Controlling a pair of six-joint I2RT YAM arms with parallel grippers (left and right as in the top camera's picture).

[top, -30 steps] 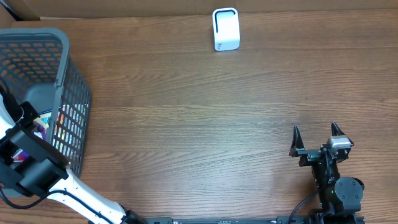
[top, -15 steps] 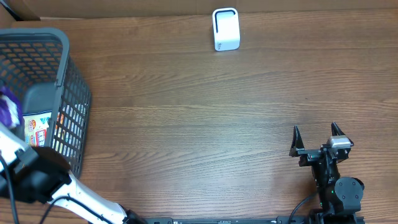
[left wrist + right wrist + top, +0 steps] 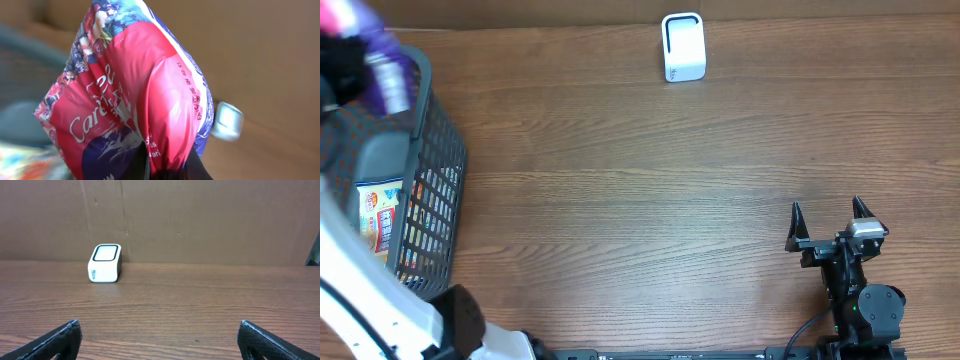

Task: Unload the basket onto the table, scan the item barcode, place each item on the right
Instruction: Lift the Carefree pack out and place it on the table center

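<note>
At the lower right of the overhead view the right gripper (image 3: 826, 212) is resting with its fingers spread as wide as they go, gripping nothing. The wooden table (image 3: 620, 200) is stretching bare from there across the middle of the frame, giving wide room up to the far edge. At the left edge a dark mesh basket (image 3: 440, 190) is standing upright, with a printed orange-and-blue packet (image 3: 378, 215) lying inside. Above the basket's far rim, in the upper left corner, the left gripper (image 3: 167, 167) is holding a glossy pouch (image 3: 135, 100) in the air. Its fingers are clamped tight on the pouch's lower end, at the bottom edge of the left wrist view. The pouch's long axis is running up from the fingers toward the top of that view, leaning slightly left. A pink-red panel with white cursive lettering is facing the camera, with a floral band at the top and a dark blue patch below. A small dotted code is running down the right fold, and no barcode is showing on this face. In the overhead view the pouch is showing only as a purple blur. Farthest off, the white barcode scanner (image 3: 683, 47) is standing at the top centre, well apart from the pouch, just before a cardboard wall (image 3: 200, 220).
</note>
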